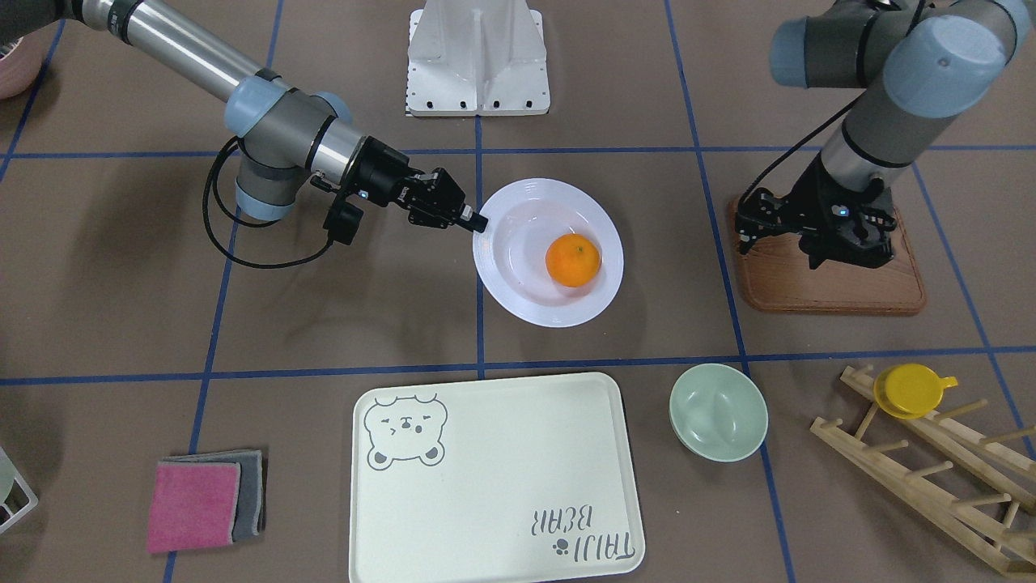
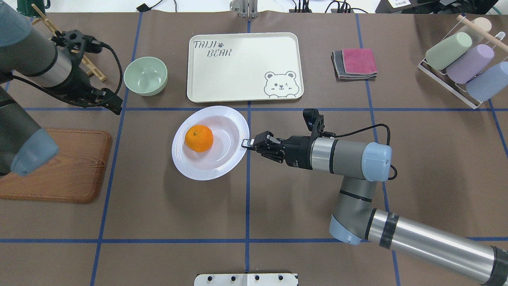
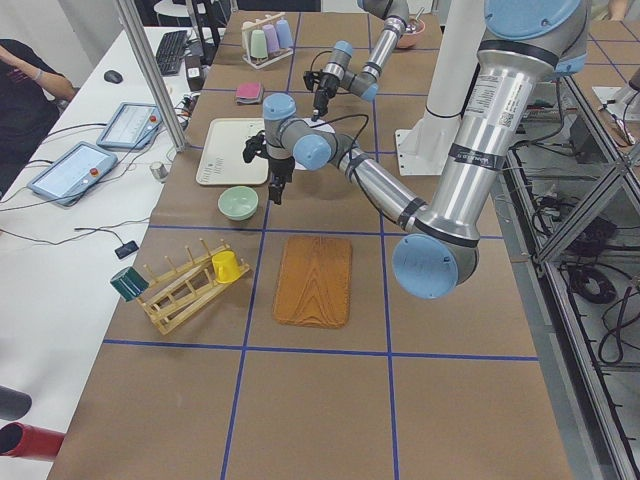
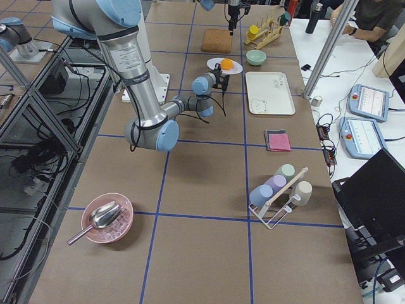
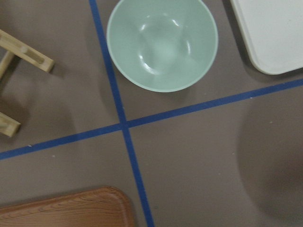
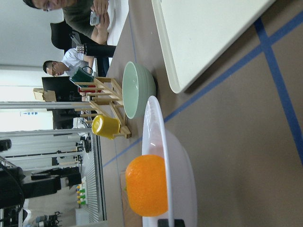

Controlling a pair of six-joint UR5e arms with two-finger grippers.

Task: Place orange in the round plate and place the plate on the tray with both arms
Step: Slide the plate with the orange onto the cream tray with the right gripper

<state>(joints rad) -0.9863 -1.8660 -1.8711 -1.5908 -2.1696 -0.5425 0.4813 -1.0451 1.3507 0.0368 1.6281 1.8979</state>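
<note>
The orange (image 1: 572,260) lies inside the round plate (image 1: 526,304), a glossy white deep plate in the middle of the table. My right gripper (image 1: 477,222) reaches in level from the side and is shut on the plate's rim; in the right wrist view the rim (image 6: 163,156) runs down between the fingertips with the orange (image 6: 147,185) beside it. The cream tray (image 1: 502,502) with the bear drawing lies flat just beyond the plate, with nothing on it. My left gripper (image 1: 781,247) hangs open and holds nothing, above the wooden board's edge, away from the plate.
A pale green bowl (image 1: 718,411) stands beside the tray. The brown wooden board (image 1: 834,287) lies under the left arm. A wooden rack with a yellow cup (image 1: 914,390), folded cloths (image 1: 202,502) and a holder of pastel cups (image 2: 460,59) sit at the table's far side.
</note>
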